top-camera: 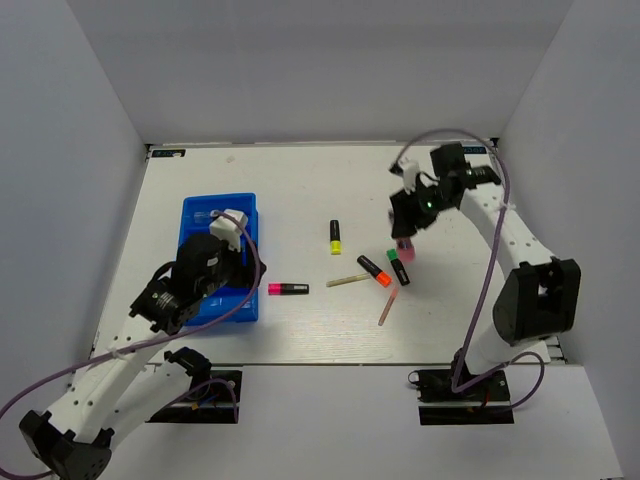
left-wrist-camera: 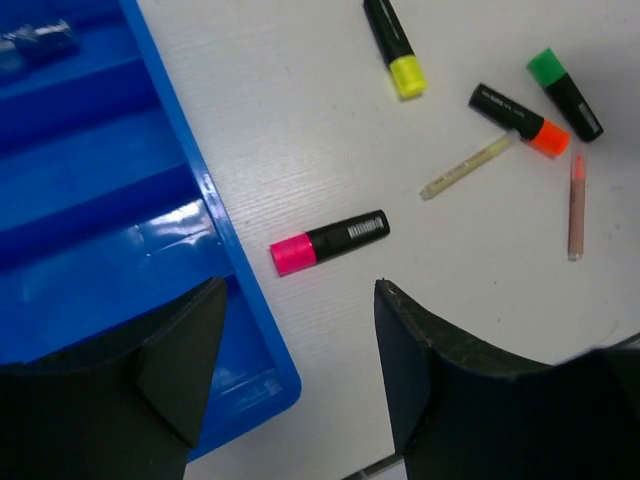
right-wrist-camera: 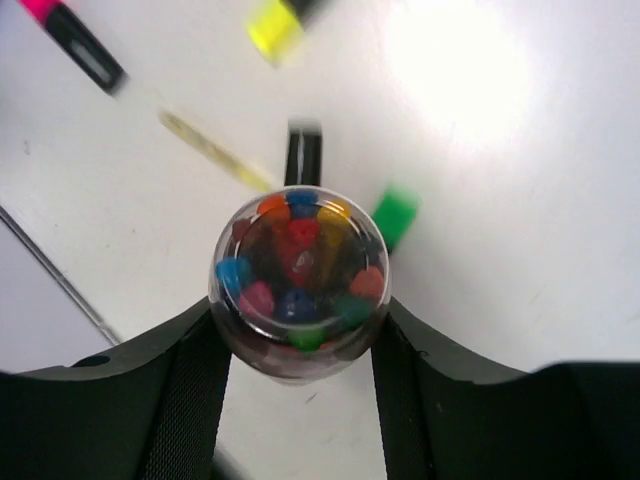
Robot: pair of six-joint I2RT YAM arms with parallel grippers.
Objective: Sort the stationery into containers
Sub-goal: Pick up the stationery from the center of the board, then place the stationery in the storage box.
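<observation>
Tube (right-wrist-camera: 298,270) in right pincer (right-wrist-camera: 300,320) half-hides highlighter (right-wrist-camera: 303,155), perhaps orange.

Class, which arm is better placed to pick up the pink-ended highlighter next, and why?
Left. The left gripper is open and empty beside the blue tray, with the pink-ended highlighter just ahead of it. The right gripper is shut on the tube of coloured pieces.

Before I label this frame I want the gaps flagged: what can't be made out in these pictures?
- Top view: the left arm covers much of the blue tray, hiding what lies there.
- Left wrist view: the item lying in the tray is blurred and cut by the edge.
- Right wrist view: the tube in the right end effector shows end-on, length hidden; the yellow highlighter is blurred and cropped.
</observation>
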